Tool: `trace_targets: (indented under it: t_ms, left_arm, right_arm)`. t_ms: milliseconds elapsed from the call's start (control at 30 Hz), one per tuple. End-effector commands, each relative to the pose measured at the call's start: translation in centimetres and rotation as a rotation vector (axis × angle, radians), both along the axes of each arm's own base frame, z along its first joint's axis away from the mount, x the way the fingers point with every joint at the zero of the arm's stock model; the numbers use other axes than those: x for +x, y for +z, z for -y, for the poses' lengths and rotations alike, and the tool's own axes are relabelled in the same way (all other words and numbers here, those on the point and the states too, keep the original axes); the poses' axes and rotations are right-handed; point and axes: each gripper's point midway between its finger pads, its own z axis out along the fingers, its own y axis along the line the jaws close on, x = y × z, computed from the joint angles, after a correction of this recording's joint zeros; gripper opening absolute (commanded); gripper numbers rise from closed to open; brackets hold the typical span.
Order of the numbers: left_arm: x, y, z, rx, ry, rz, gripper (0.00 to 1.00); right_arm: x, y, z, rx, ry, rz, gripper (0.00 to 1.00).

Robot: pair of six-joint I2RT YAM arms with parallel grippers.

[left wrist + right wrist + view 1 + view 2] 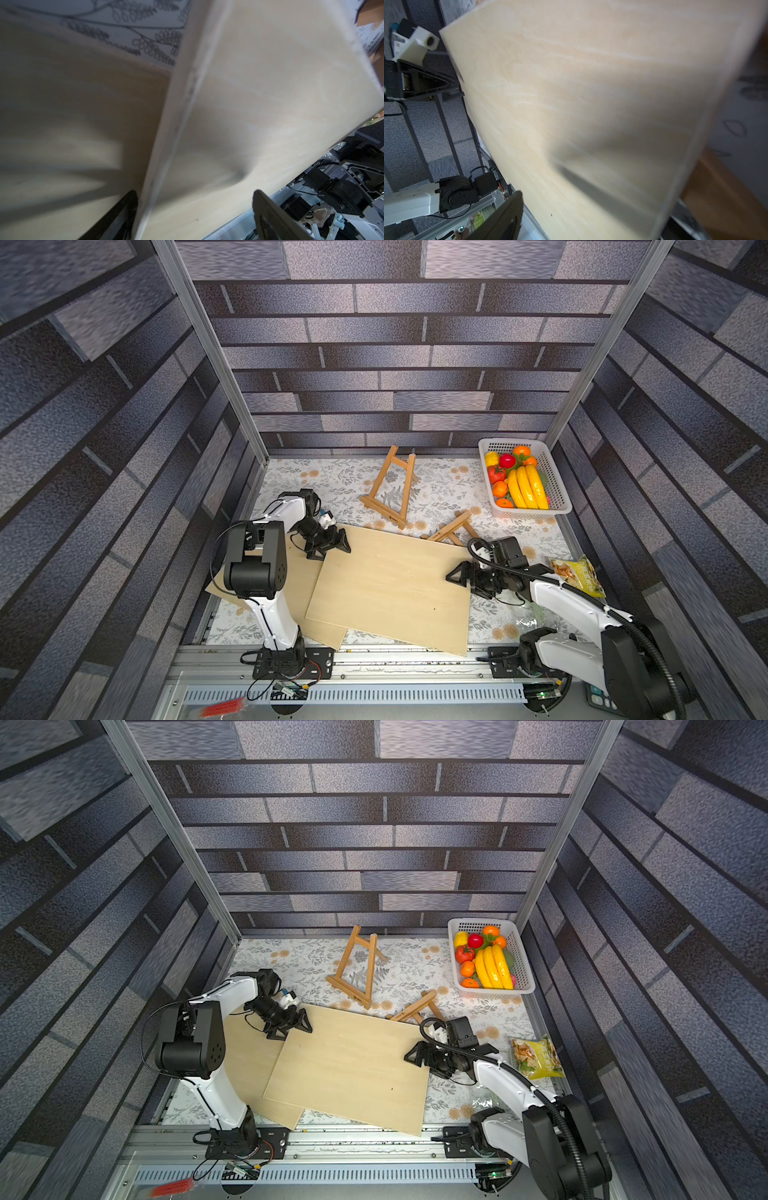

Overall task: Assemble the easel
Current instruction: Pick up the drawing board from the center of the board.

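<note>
The floral desk (436,489) carries a large plywood board (390,585), which lies partly over a second board (301,585). A white basket (557,481) of fruit sits in the far right corner. The standing easel (383,512) is upright near the back wall, well apart from both arms. A smaller wooden easel (451,526) lies just beyond the large board's far edge. The left tool (334,551) straddles that board's far left corner with its jaws wide (one finger below, one above). The right tool (461,578) gapes at its right edge. A snack bag (577,574) lies beside the right arm.
</note>
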Motion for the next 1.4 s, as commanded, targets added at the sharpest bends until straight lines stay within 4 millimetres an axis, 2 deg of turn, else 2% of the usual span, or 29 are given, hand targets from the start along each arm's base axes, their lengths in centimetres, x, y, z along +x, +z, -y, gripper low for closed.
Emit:
trace_targets:
  t_ms: [0, 133, 167, 233, 300, 500, 600, 700, 867, 967, 1067, 1233, 1333, 1367]
  left_arm:
    - [-0.6, 0.1, 1.6, -0.087, -0.023, -0.017, 0.84]
    - [-0.2, 0.0, 1.9, -0.144, 0.003, -0.016, 0.8]
    - [0.1, 0.2, 2.0, -0.165, 0.013, -0.012, 0.78]
    - [0.4, 0.4, 2.2, -0.188, 0.019, -0.008, 0.73]
    - [0.7, 0.5, 2.2, -0.199, 0.021, -0.005, 0.73]
    - [1.2, 0.8, 2.2, -0.245, 0.051, 0.007, 0.73]
    - [1.7, 1.3, 2.4, -0.293, 0.077, 0.018, 0.72]
    - [2.0, 1.7, 2.1, -0.308, 0.096, 0.031, 0.73]
    - [2.2, 2.7, 1.6, -0.332, 0.121, 0.063, 0.73]
    - [2.4, 3.2, 1.3, -0.35, 0.135, 0.09, 0.74]
    - [2.5, 4.4, 1.2, -0.408, 0.145, 0.137, 0.77]
    - [2.6, 7.5, 0.2, -0.573, 0.187, 0.301, 0.83]
    - [1.9, 8.4, 0.3, -0.639, 0.169, 0.369, 0.85]
    - [1.6, 8.4, 0.6, -0.648, 0.154, 0.377, 0.98]
  right_arm:
    - [2.1, 2.3, -1.9, 0.141, 0.035, 0.177, 0.8]
    - [2.9, 3.0, -2.1, 0.173, 0.029, 0.267, 0.7]
    - [3.1, 3.2, -2.2, 0.178, 0.031, 0.275, 0.62]
    - [3.2, 3.7, -2.7, 0.206, 0.05, 0.302, 0.39]
    - [3.2, 4.5, -3.0, 0.231, 0.063, 0.33, 0.19]
    - [2.2, 7.7, -4.0, 0.267, 0.109, 0.458, 0.12]
    - [1.2, 9.6, -4.3, 0.299, 0.16, 0.507, 0.0]
    - [0.4, 11.0, -3.9, 0.248, 0.206, 0.579, 0.0]
    - [-0.9, 15.4, -3.1, 0.149, 0.328, 0.828, 0.0]
    - [-1.9, 17.0, -3.2, 0.116, 0.441, 0.92, 0.0]
    - [-2.3, 17.6, -3.6, 0.092, 0.535, 0.966, 0.0]
    - [-1.5, 17.4, -3.8, 0.042, 0.598, 1.019, 0.0]
    - [-0.9, 17.3, -4.2, 0.047, 0.609, 1.029, 0.0]
    - [-0.8, 17.2, -4.3, 0.05, 0.61, 1.034, 0.0]
